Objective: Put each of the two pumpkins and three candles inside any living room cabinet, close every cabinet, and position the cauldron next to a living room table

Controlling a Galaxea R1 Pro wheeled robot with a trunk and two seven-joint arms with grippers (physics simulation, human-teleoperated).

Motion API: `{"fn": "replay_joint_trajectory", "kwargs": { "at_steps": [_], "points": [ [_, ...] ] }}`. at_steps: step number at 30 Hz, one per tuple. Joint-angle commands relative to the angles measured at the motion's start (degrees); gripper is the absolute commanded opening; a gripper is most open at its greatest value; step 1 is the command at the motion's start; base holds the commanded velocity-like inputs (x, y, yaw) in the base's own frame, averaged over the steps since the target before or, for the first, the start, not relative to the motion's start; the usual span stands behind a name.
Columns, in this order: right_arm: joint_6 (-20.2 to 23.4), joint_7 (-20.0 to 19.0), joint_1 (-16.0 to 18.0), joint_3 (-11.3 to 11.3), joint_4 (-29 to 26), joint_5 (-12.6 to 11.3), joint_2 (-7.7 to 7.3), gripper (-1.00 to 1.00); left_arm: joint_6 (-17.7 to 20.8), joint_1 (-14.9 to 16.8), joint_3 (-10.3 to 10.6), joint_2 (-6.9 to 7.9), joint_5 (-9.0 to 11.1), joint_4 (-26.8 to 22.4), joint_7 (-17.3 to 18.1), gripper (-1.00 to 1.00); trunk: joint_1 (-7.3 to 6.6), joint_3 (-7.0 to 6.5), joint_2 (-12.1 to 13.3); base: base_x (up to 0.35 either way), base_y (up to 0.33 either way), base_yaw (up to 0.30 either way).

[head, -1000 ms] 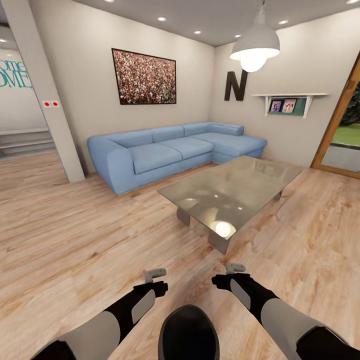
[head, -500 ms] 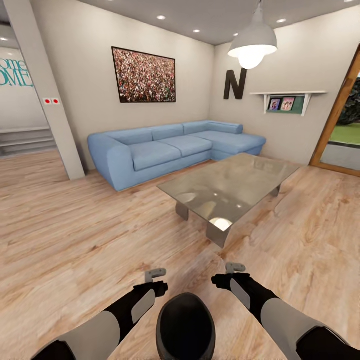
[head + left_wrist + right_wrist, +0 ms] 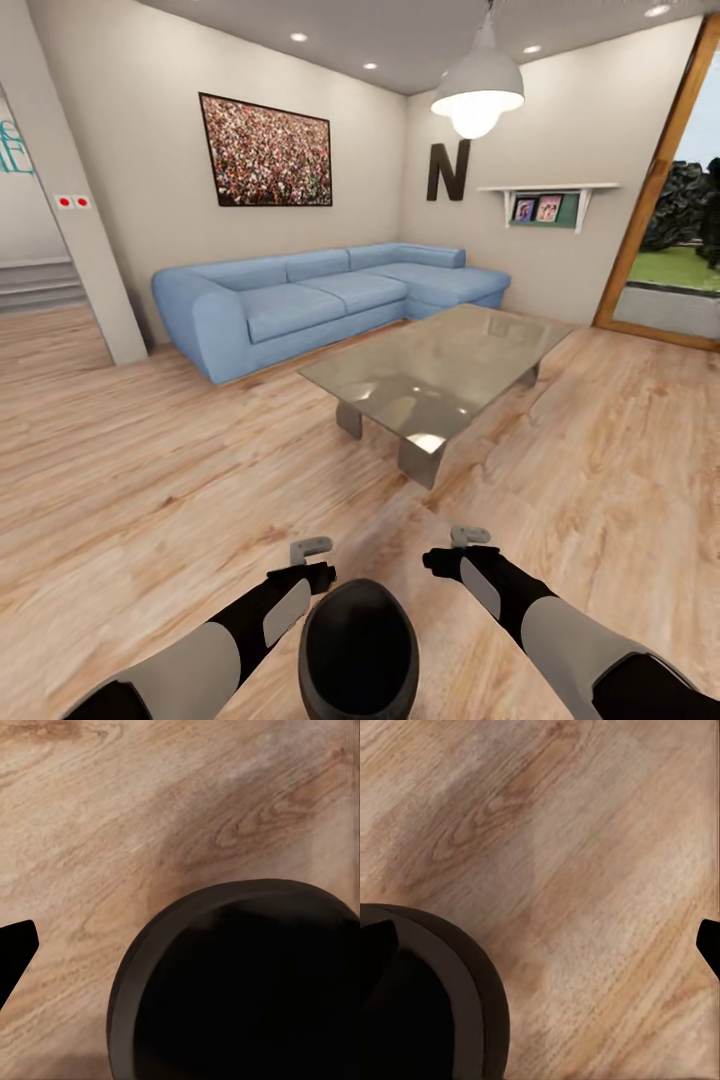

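Head view first: I see the black cauldron (image 3: 357, 648) on the light plank floor (image 3: 150, 480), low in the picture between my two arms, its round mouth facing up. My left gripper (image 3: 312, 560) is just beside its rim on one side and my right gripper (image 3: 455, 550) is near it on the other side; from this angle I cannot tell if their jaws are spread or pressed together. Ahead of the cauldron, well apart from it, stands the glass coffee table (image 3: 440, 365) with grey legs, and the lamp (image 3: 478, 90) is reflected on its top. Behind the table is the blue corner sofa (image 3: 310, 300) against the wall, with a framed picture (image 3: 265, 152) above it, a letter N (image 3: 448, 172) and a small shelf (image 3: 545, 205). Left wrist view: the dark rim and black inside of the cauldron (image 3: 247, 990) over the wood floor; one dark fingertip (image 3: 15, 945) is at the edge, so I cannot tell the state here either. Right wrist view: the cauldron rim (image 3: 472, 997) again on the floor, a dark fingertip (image 3: 711, 945) at the far edge.
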State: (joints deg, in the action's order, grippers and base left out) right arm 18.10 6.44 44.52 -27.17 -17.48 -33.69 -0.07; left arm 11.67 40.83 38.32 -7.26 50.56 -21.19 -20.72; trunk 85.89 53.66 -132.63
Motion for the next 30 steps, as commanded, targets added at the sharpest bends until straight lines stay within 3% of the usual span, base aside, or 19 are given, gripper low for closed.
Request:
{"fn": "replay_joint_trajectory", "kwargs": {
  "at_steps": [1, 7, 14, 26, 30],
  "points": [
    [0.25, 0.41, 0.04, -0.37, -0.1, -0.44, -0.02, 1.0, 0.2, 0.04, 0.45, 0.06, 0.44, -0.11, -0.43, 1.0, 0.21, 0.18, -0.44, 0.0, 0.0, -0.19],
    [0.26, 0.41, 0.04, -0.44, -0.1, -0.42, -0.02, 1.0, 1.0, 0.04, 0.42, 0.09, 0.64, 0.04, -0.46, 1.0, 1.53, 1.0, -2.85, 0.0, 0.0, -0.145],
    [0.27, 0.35, 0.04, -0.68, -0.1, -0.41, 0.07, 1.0, 9.69, 0.04, 0.03, 0.27, 0.85, 0.17, -0.45, 1.0, 3.07, 2.23, -5.65, 0.0, 0.0, -0.013],
    [0.5, 0.41, 0.04, -0.59, -2.0, -0.41, 0.25, 1.0, 10.27, 0.04, -0.08, 0.5, 0.6, 0.1, -0.88, 1.0, 5.71, 4.39, -10.47, 0.0, 0.0, 0.0],
    [0.59, 0.35, 0.04, -0.65, -2.03, -0.46, 0.5, 1.0, 10.17, 0.04, -0.08, 0.51, 0.59, 0.07, -0.87, 1.0, 5.88, 5.26, -10.66, 0.0, 0.0, 0.0]
  ]
}}
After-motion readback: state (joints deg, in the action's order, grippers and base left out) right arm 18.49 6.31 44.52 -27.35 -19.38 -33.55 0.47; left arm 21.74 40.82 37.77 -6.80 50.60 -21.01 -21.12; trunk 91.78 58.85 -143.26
